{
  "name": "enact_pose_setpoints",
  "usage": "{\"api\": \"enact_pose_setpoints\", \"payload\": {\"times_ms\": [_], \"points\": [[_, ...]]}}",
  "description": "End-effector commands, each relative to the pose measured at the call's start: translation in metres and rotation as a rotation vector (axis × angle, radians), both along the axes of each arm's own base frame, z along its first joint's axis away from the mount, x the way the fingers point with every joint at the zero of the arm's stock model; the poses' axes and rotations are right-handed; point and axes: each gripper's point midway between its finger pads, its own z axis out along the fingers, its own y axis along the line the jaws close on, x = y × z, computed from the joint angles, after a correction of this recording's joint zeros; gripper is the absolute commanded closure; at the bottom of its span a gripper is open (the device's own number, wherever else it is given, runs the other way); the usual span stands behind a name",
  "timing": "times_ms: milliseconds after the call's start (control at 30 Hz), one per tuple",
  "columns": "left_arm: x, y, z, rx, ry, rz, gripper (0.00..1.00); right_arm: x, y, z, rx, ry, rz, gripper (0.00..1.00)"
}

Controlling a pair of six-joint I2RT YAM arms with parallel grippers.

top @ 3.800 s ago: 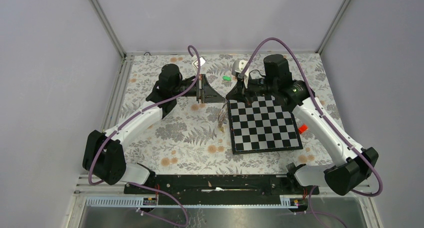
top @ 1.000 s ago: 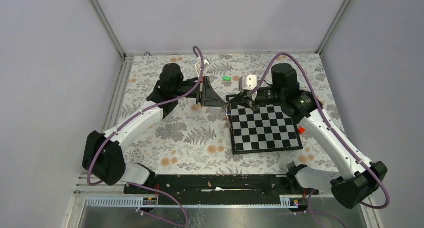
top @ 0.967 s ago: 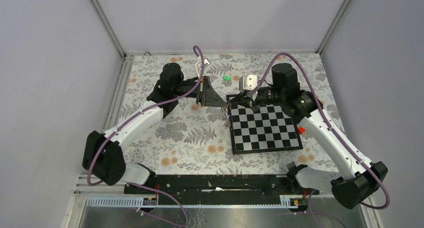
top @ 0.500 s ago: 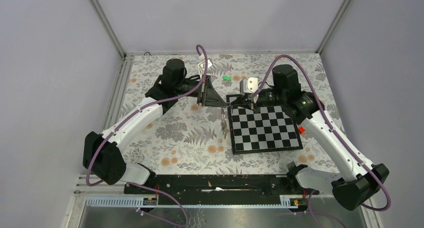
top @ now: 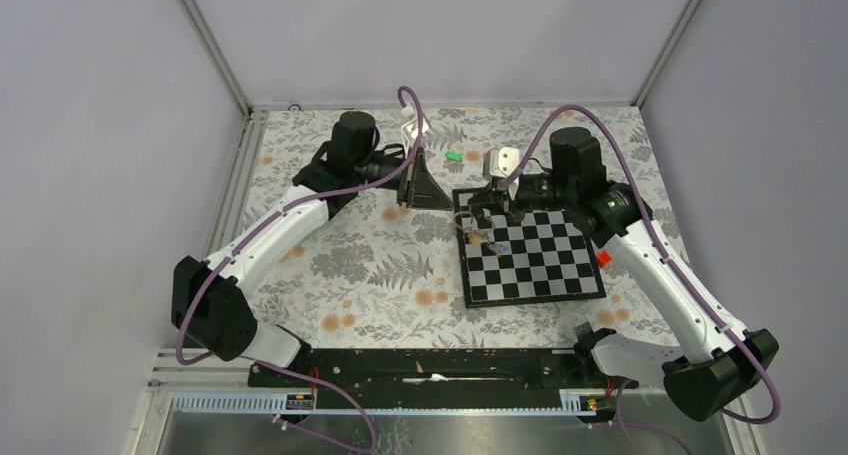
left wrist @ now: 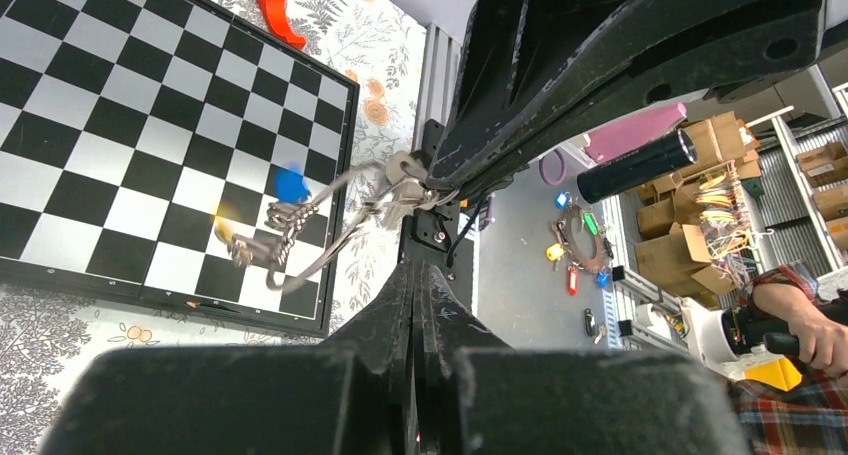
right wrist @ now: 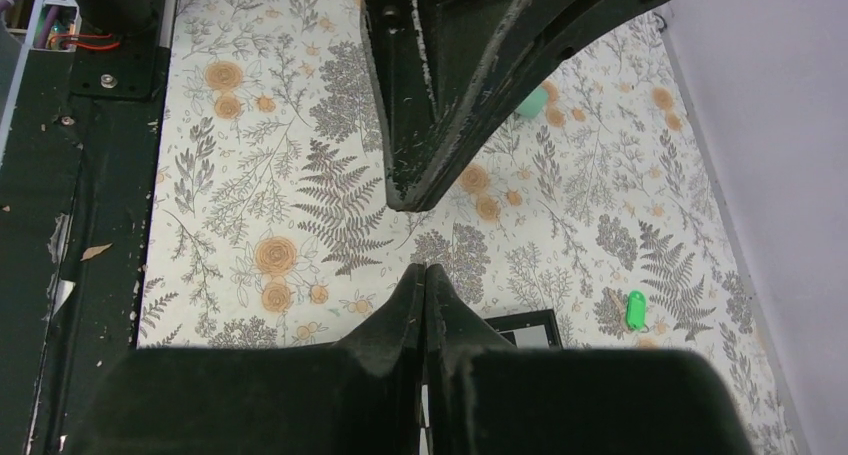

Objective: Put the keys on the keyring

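Observation:
The keyring [left wrist: 330, 237] is a thin silvery ring bearing a blue-headed key [left wrist: 290, 185] and a yellow-headed key [left wrist: 226, 229]. It hangs from the tip of my right gripper [left wrist: 437, 188], which is shut on it above the chessboard's near-left squares; from above the keyring [top: 481, 238] dangles below the right gripper [top: 470, 218]. My left gripper [top: 446, 204] is shut with nothing in it, just left of the board's corner and apart from the ring. A green-headed key [top: 453, 156] lies on the floral cloth behind both grippers; the right wrist view also has this green key [right wrist: 634, 310].
The chessboard [top: 545, 270] lies right of centre, with a small red piece [top: 604, 258] off its right edge. A teal object [right wrist: 533, 101] peeks out behind the left gripper [right wrist: 405, 201]. Metal rails edge the table on the left and front.
The two grippers, whose tips met at the board's corner, have parted. The right gripper has carried the keyring rightwards over the board, and the left gripper has turned a little.

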Motion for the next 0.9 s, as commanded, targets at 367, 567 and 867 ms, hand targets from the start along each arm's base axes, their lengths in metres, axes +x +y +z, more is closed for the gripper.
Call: {"api": "enact_pose_setpoints", "payload": {"times_ms": [367, 567, 867], "points": [[-0.004, -0.001, 0.008, -0.085, -0.489, -0.129, 0.53, 0.007, 0.002, 0.015, 0.024, 0.008, -0.023, 1.0], [-0.002, 0.0, -0.015, -0.034, -0.756, -0.229, 0.39, -0.001, 0.007, 0.017, 0.041, 0.039, 0.029, 1.0], [0.0, -0.018, -0.041, 0.008, -0.887, -0.323, 0.3, -0.002, 0.009, 0.015, 0.05, 0.065, 0.047, 1.0]]}}
